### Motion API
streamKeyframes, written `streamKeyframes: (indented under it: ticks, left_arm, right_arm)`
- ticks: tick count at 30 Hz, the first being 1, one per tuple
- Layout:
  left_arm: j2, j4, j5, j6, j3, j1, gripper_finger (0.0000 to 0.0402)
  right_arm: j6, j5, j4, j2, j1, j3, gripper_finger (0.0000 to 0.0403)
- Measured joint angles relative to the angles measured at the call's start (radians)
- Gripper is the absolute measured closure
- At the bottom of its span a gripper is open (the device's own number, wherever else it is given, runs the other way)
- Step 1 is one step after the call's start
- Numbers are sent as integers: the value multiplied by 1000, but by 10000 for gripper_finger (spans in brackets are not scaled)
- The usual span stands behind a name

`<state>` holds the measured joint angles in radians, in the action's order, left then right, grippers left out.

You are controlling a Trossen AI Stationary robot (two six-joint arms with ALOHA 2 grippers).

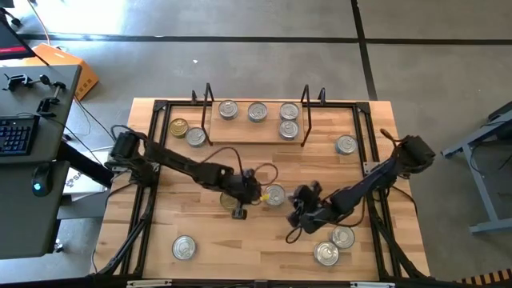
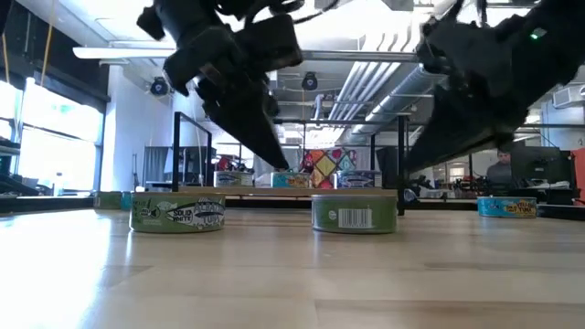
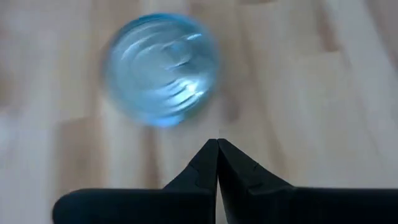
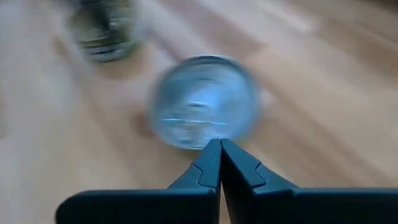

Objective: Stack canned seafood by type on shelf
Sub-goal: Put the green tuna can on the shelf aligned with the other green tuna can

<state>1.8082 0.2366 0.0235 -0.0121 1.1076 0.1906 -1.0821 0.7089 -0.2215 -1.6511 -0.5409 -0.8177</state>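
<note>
Several silver-lidded tins of canned seafood stand on the shelf [image 1: 248, 134] at the table's far side. One more silver-lidded tin [image 1: 274, 194] sits flat on the table's middle, between my two grippers. My left gripper [image 1: 258, 192] is shut just left of it; in its wrist view the tin [image 3: 161, 68] lies a little ahead of the shut fingers [image 3: 217, 149], with bare wood between. My right gripper [image 1: 296, 200] is shut just right of it, its tips [image 4: 221, 144] at the tin's edge [image 4: 205, 102]. My right gripper's shut fingertips stand at the near rim [image 4: 208, 138] of the middle tin, slanting down at it from the table's right. Whether they touch the rim, I cannot tell. The tin sits flat on the table.
A gold-lidded tin [image 1: 178, 127] and a silver one [image 1: 196, 137] lie left of the shelf, one [image 1: 346, 145] to its right. Near the front edge are one tin at the left [image 1: 184, 247] and two at the right [image 1: 326, 254]. A black frame [image 1: 157, 106] borders the tabletop.
</note>
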Motion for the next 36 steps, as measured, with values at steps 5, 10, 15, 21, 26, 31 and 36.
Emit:
streamKeyframes:
  ticks: [5,10,15,21,26,31,36]
  left_arm:
    - [105,-174,-23,5,-1,19,401]
    - [131,-191,42,-10,-1,1,401]
    - [51,16,174,-18,-2,-31,401]
    - [-87,273,413,-44,-1,-47,401]
    - [-161,244,383,-33,-38,-16,401]
    - [-146,-149,215,71,-155,52,401]
    - [-62,-550,116,150,-224,96,373]
  right_arm:
    - [-114,-9,-88,-28,76,4,403]
    - [-23,-115,62,-108,138,9,403]
    - [10,-170,224,-131,110,10,403]
    - [159,-74,399,-137,29,7,403]
    - [55,63,273,-137,-51,7,403]
    - [-113,205,112,-137,-100,8,403]
    - [-130,260,112,-137,-94,8,403]
